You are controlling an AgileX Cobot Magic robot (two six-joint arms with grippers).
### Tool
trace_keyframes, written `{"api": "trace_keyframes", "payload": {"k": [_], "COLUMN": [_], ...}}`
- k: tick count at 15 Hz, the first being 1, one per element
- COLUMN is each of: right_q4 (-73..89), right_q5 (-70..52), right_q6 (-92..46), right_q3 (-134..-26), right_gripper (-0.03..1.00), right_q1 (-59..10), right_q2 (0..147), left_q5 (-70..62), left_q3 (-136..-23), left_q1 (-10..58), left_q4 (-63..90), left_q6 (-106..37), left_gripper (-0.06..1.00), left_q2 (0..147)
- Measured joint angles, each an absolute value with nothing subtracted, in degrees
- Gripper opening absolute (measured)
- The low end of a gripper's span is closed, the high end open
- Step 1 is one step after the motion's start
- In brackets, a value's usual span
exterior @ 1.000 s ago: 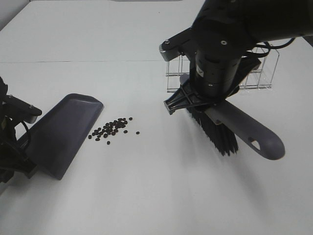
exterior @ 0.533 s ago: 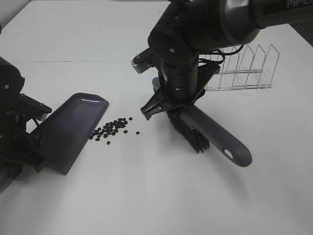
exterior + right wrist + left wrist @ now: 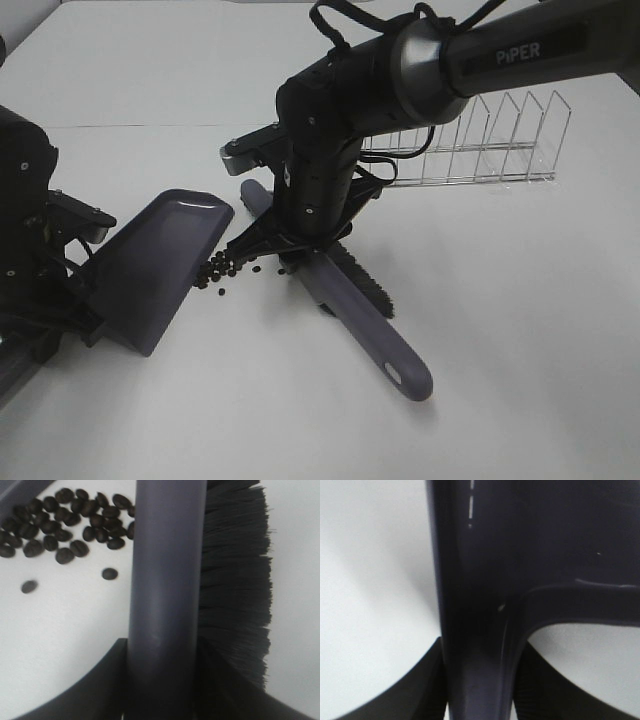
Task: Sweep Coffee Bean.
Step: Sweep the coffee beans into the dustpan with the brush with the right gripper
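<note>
The coffee beans (image 3: 222, 270) lie in a small heap on the white table, at the lip of the purple-grey dustpan (image 3: 165, 260). My left gripper (image 3: 75, 322) is shut on the dustpan's handle (image 3: 480, 645), and the pan rests tilted with its mouth toward the beans. My right gripper (image 3: 292, 245) is shut on the brush (image 3: 350, 310) near its head. The brush's handle (image 3: 165, 580) stands right beside the beans (image 3: 65, 525), with the black bristles (image 3: 235, 580) on the side away from them. A few beans lie apart from the heap.
A wire rack (image 3: 480, 140) stands on the table behind the right arm. The brush's long handle end (image 3: 405, 375) sticks out toward the table's front. The white table (image 3: 520, 330) is bare to the right of it.
My right arm has swung left with the brush, from beside the rack to the beans. The dustpan has shifted slightly right, closer to the heap.
</note>
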State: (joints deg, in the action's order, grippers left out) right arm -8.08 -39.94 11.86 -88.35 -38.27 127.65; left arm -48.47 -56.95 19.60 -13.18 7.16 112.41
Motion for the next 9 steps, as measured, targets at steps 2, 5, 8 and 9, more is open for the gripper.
{"api": "trace_keyframes", "payload": {"k": [2, 5, 8, 9], "right_q4": [-4.0, 5.1, 13.5, 17.0], "right_q5": [-39.4, -39.2, -39.3, -39.2], "right_q6": [9.5, 4.8, 0.0, -2.5], "right_q3": [-90.5, -94.8, -98.7, -99.9], "right_gripper": [0.36, 0.36, 0.36, 0.36], "right_q1": [-38.3, -38.3, -38.3, -38.3], "right_q2": [129.0, 131.6, 134.4, 135.0], "left_q5": [-48.5, -48.7, -48.8, -48.8], "left_q3": [-57.0, -57.0, -57.0, -57.0], "left_q1": [19.6, 19.6, 19.6, 19.6], "left_q4": [-13.0, -12.6, -12.5, -12.5], "left_q6": [7.1, 7.0, 7.1, 7.2], "left_gripper": [0.33, 0.33, 0.33, 0.33], "left_q2": [112.4, 112.4, 112.4, 112.4]}}
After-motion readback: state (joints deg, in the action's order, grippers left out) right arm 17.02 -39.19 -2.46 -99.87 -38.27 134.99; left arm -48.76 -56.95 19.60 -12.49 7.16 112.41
